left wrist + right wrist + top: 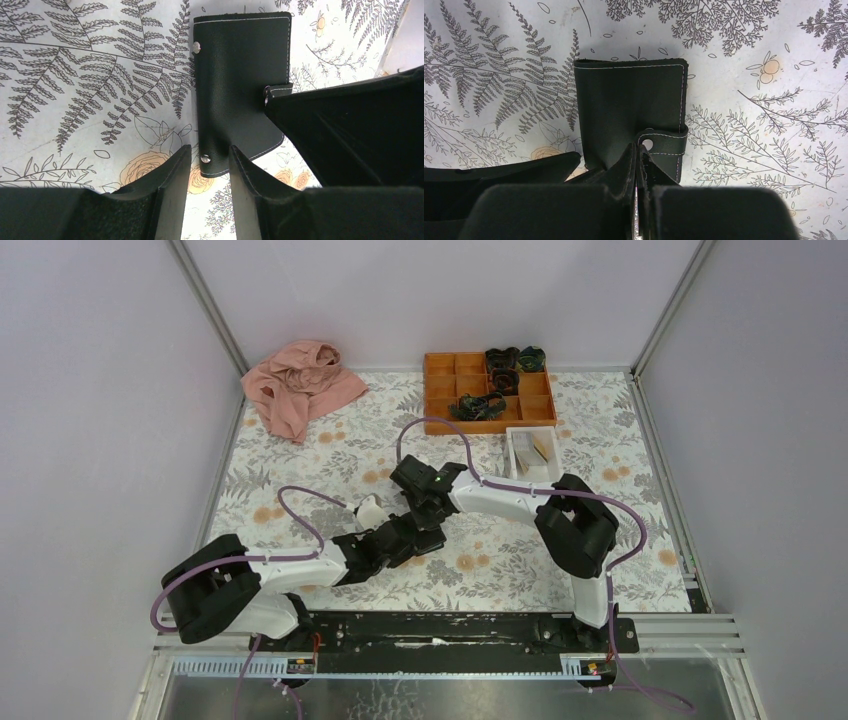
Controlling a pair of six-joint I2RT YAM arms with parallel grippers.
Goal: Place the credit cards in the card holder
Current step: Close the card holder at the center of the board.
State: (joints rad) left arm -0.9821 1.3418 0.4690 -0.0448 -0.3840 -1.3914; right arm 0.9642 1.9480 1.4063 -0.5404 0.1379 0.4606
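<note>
Partly hidden: card holder (235,75), black, folded, white-stitched, near edge covered. Its strap (666,145) pinched by right gripper (637,148). Fingers of left gripper (210,151) part-spread astride one corner.

The card holder (240,75) is black and matt with a fine leather-like grain, pale thread stitching along its edges and small shiny metal snaps (205,158). The table cover (75,75) looks smooth and matt, printed with grey ferns and orange roses. The left gripper (210,150) has matt black fingers (172,195), probably plastic, with a slightly rough inner face.
</note>
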